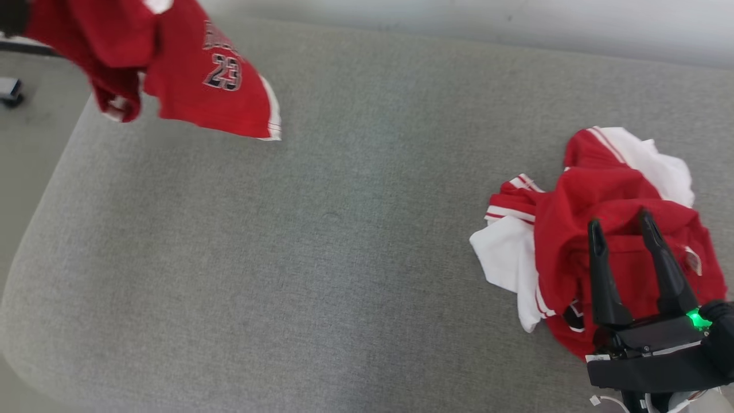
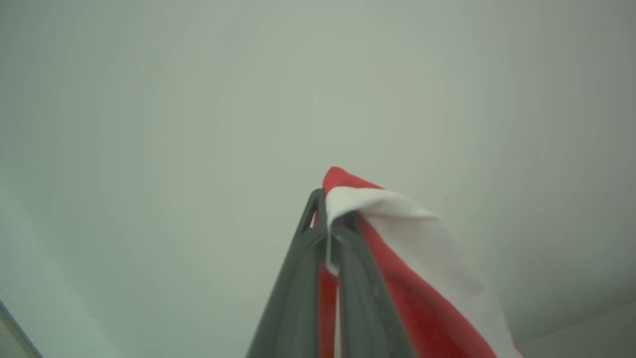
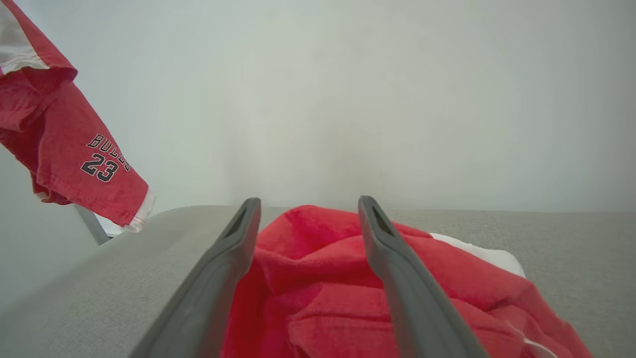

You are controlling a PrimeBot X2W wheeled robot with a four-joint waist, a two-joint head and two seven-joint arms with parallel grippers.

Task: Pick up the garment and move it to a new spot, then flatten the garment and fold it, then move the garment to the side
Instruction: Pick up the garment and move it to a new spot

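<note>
A red garment (image 1: 195, 86) with white trim and the number 23 hangs in the air over the far left of the grey padded surface (image 1: 298, 241). My left gripper (image 2: 328, 209) is shut on its red and white edge (image 2: 397, 258). From the right wrist view the same garment (image 3: 74, 149) dangles at the upper left. My right gripper (image 1: 620, 221) stands open at the near right, fingers apart above a crumpled pile of red and white clothes (image 1: 602, 189), holding nothing. Along its fingers (image 3: 218, 278) that pile (image 3: 338, 278) lies directly below.
The grey surface curves away at its left edge, with floor beyond and a dark caster (image 1: 11, 92) there. A pale wall (image 1: 516, 23) runs behind the surface. Bare grey surface stretches between the hanging garment and the pile.
</note>
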